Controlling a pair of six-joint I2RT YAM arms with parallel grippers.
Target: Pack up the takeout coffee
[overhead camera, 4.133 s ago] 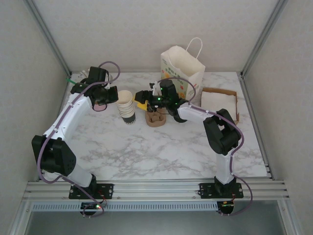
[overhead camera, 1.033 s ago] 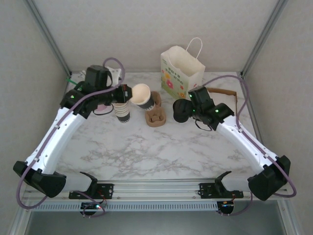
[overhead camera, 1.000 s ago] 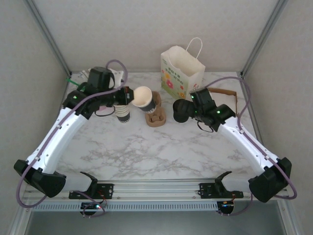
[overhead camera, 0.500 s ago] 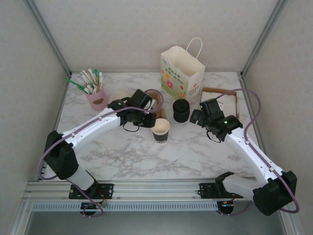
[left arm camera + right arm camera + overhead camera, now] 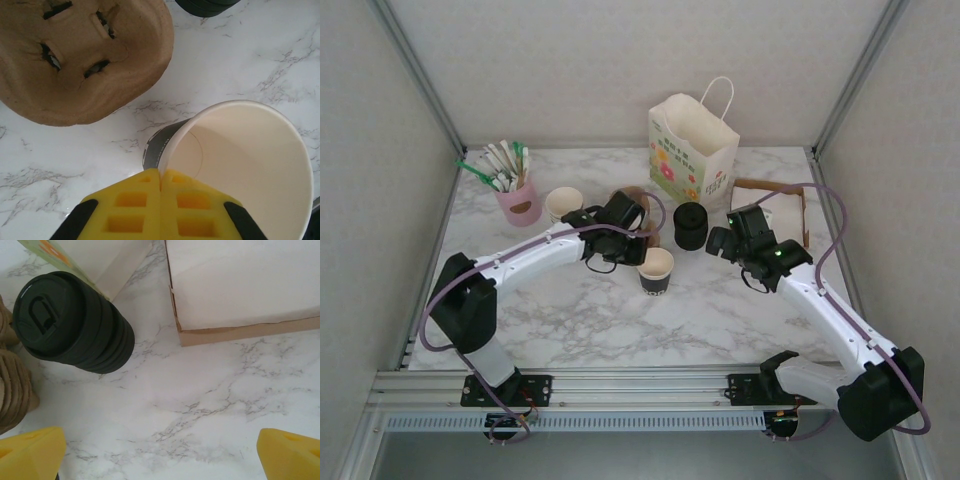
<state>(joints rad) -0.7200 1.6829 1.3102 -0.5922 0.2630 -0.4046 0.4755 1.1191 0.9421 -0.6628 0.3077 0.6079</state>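
Top view is showing the cup [image 5: 656, 268] standing upright and lidless mid-bench [image 5: 720, 310], with the left jaws at its rim. Left wrist view is adding detail: yellow pads [image 5: 130, 210] pressing together on the cup's near wall, bare cream interior, carrier [image 5: 75, 60] just beside. Right wrist view is showing the right jaws wide apart over the bench, near the lid stack [image 5: 70, 322] and a box [image 5: 225, 332] holding white sheets. Pink holder [image 5: 519, 203] is holding stirrers.
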